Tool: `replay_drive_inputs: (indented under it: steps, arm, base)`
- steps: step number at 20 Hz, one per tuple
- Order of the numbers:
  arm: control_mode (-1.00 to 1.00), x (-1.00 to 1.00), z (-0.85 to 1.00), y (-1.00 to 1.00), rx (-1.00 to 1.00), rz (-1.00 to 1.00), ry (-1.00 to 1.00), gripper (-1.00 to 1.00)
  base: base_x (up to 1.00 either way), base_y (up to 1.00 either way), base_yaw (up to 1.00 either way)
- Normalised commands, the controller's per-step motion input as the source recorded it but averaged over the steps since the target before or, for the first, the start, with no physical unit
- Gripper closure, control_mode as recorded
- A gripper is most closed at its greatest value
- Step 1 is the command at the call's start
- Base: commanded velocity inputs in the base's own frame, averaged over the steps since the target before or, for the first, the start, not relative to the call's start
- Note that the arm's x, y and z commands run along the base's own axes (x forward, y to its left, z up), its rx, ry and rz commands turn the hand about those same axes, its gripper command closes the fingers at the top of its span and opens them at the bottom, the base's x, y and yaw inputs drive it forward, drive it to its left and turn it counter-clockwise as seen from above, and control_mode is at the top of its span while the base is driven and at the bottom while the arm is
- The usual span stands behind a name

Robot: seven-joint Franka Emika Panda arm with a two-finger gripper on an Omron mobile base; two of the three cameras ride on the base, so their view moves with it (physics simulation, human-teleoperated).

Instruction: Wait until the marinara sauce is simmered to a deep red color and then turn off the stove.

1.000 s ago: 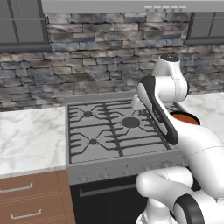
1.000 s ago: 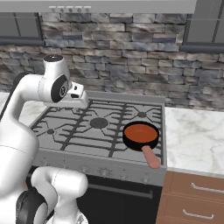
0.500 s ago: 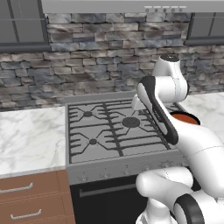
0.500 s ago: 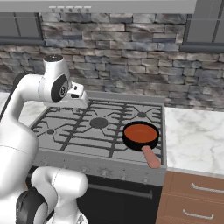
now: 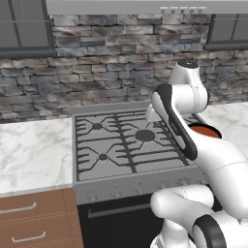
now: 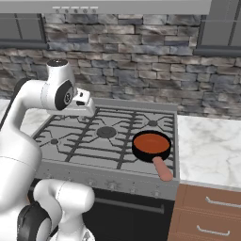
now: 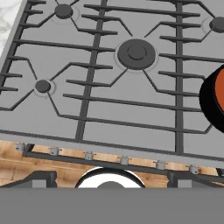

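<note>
The stove [image 6: 89, 143] is a wide grey gas range with dark grates. The marinara sauce [image 6: 150, 141] is a red-orange disc in a small black skillet [image 6: 141, 151] on the front right burner; its tan handle [image 6: 163, 170] points out over the stove's front edge. In the left base view the sauce [image 5: 206, 131] peeks out behind my arm. My gripper [image 7: 112, 178] hangs open above the front middle of the stove [image 7: 131, 109], its fingertips [image 7: 43, 177] wide apart with nothing between them. The sauce [image 7: 221, 81] sits at the hand view's right edge. A row of small knobs [image 7: 89, 156] lines the stove's front.
Marble counters lie on both sides of the stove, one to its left [image 5: 34, 150] and one to its right [image 6: 212, 148]. A stone backsplash [image 6: 141, 80] rises behind, with dark cabinets above. Wooden drawers [image 6: 207, 207] sit under the right counter.
</note>
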Motion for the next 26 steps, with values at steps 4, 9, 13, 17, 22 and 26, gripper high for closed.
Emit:
replay_drive_inputs:
  steps: [4,9,13,17,22,26]
  arm:
    - [-1.0,0.0,0.0,0.0,0.0,0.0,0.0,-1.0]
    - [-1.0,0.0,0.0,0.0,0.0,0.0,0.0,-1.0]
    - [-1.0,0.0,0.0,0.0,0.0,0.0,0.0,-1.0]
    - [-1.0,0.0,0.0,0.0,0.0,0.0,0.0,-1.0]
    - [-1.0,0.0,0.0,0.0,0.0,0.0,0.0,-1.0]
    - [-1.0,0.0,0.0,0.0,0.0,0.0,0.0,-1.0]
  base:
    - [0.0,0.0,0.0]
    - [0.0,0.0,0.0]
    - [0.0,0.0,0.0]
    - [0.0,0.0,0.0]
    - [0.0,0.0,0.0]
    - [0.0,0.0,0.0]
